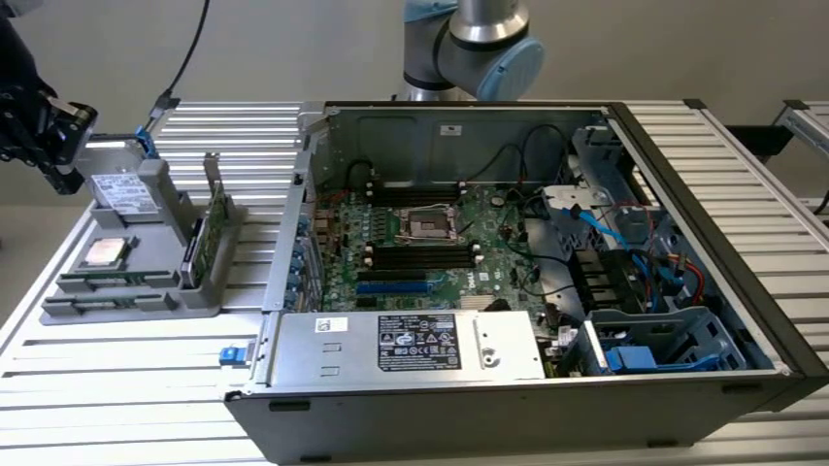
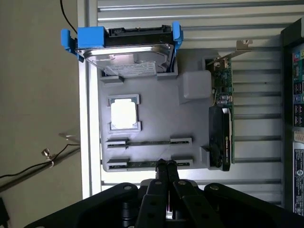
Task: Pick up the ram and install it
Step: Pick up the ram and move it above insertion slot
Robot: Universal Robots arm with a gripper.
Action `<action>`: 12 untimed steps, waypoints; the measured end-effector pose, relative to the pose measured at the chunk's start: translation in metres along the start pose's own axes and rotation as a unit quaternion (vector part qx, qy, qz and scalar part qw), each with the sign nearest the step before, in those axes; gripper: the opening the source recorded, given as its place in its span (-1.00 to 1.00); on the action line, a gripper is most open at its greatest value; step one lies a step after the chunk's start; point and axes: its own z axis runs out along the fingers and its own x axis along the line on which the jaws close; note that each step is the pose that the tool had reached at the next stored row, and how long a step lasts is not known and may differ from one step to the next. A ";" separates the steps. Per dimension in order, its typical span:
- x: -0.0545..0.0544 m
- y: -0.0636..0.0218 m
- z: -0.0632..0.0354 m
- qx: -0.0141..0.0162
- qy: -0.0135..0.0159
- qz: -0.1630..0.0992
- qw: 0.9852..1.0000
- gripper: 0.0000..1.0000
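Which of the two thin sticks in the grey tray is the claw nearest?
The ram at the tray edge, right below the shut gripper; the other stick lies beside the square chip.

Soft, even light; faint glare

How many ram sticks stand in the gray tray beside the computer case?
2. One ram stick sits in the slot beside the processor chip; the other ram stick sits in the outer slot of the gray tray, nearest the shut gripper. More may hide inside the case.
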 end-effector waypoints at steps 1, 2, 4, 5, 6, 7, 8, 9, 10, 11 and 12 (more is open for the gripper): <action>0.000 0.0000 0.0000 0.000 0.000 0.000 1.000 -0.80; 0.000 0.0000 0.0000 0.000 0.000 0.000 1.000 -0.80; 0.000 0.0000 0.0000 0.000 0.000 0.000 1.000 -0.80; 0.000 0.0000 0.0000 0.000 0.000 0.000 1.000 -0.80; 0.000 0.0000 0.0000 0.000 0.000 -0.001 1.000 -0.80; 0.000 -0.0001 0.0000 0.000 0.000 -0.002 1.000 -0.80; 0.000 -0.0001 0.0000 0.000 0.000 -0.003 1.000 -0.80; 0.000 -0.0001 -0.0001 0.000 0.000 -0.004 1.000 -0.80; 0.000 -0.0001 0.0000 0.000 0.001 -0.007 1.000 -0.80; 0.000 -0.0001 0.0001 0.000 0.001 -0.011 1.000 -0.80; 0.000 -0.0001 0.0001 0.001 0.001 -0.016 1.000 -0.80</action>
